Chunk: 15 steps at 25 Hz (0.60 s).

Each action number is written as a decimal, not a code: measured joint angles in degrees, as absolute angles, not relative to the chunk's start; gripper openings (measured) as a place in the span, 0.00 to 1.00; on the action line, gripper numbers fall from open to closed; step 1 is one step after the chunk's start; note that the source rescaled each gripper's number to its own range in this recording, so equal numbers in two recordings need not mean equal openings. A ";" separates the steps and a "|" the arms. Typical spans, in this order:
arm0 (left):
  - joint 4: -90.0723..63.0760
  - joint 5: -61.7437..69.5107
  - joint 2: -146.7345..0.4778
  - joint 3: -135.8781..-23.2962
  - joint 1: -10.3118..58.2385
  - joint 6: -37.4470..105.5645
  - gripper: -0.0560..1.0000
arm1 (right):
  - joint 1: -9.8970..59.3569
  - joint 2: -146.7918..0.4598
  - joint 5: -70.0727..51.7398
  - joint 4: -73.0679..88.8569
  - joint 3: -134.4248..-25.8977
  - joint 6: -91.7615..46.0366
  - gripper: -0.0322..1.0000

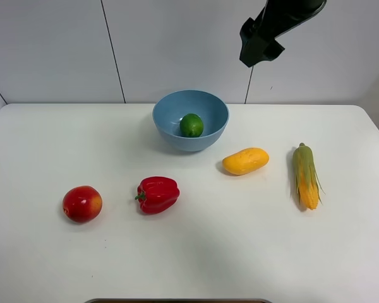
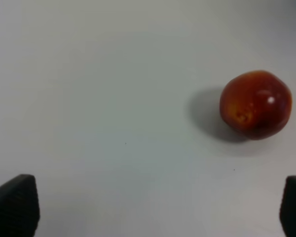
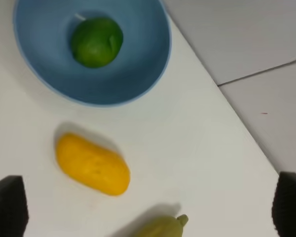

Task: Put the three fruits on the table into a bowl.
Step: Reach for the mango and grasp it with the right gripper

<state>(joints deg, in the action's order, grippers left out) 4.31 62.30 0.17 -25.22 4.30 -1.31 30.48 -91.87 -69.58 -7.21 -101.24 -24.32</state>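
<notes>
While in bowl (image 1: 210,135), one lime (image 1: 191,125); outside, one mango (image 1: 246,161), one apple (image 1: 82,204)

A pale grey panelled wall (image 1: 177,44) with thin dark seams (image 1: 112,50) filled the upper frame behind the plain white flat desk (image 1: 240,252), evenly lit.

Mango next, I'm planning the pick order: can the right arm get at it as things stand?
Probably yes. The mango lies bare on the table, apart from the bowl and the corn cob, and the right tool hangs open and empty above that side.
</notes>
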 joint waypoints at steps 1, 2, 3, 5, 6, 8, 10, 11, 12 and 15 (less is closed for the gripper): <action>4.31 62.30 0.17 -25.22 4.30 -1.31 1.00 | 29.64 -91.87 -69.81 -6.67 -101.25 -25.43 1.00; 4.31 62.30 0.17 -25.22 4.30 -1.31 1.00 | 28.76 -91.87 -69.81 -6.09 -101.10 -26.22 1.00; 4.31 62.30 0.17 -25.22 4.30 -1.31 1.00 | 27.98 -91.87 -69.96 -5.56 -101.08 -26.89 1.00; 4.31 62.30 0.17 -25.22 4.30 -1.31 1.00 | 25.93 -91.87 -70.08 -4.54 -100.97 -28.63 1.00; 4.31 62.30 0.17 -25.22 4.30 -1.31 1.00 | 25.01 -91.87 -70.08 -4.02 -100.91 -29.70 1.00; 4.31 62.30 0.17 -25.22 4.30 -1.31 1.00 | 22.91 -91.87 -70.14 -2.71 -100.86 -32.47 1.00; 4.31 62.30 0.17 -25.22 4.30 -1.31 1.00 | 21.38 -91.87 -70.03 -0.98 -99.79 -36.54 1.00; 4.31 62.30 0.17 -25.22 4.30 -1.31 1.00 | 20.76 -91.87 -70.03 0.00 -98.73 -38.48 1.00; 4.31 62.30 0.17 -25.22 4.30 -1.31 1.00 | 20.38 -91.87 -70.03 0.56 -97.62 -40.93 1.00; 4.31 62.30 0.17 -25.22 4.30 -1.31 1.00 | 19.74 -92.17 -70.09 0.74 -93.39 -46.45 1.00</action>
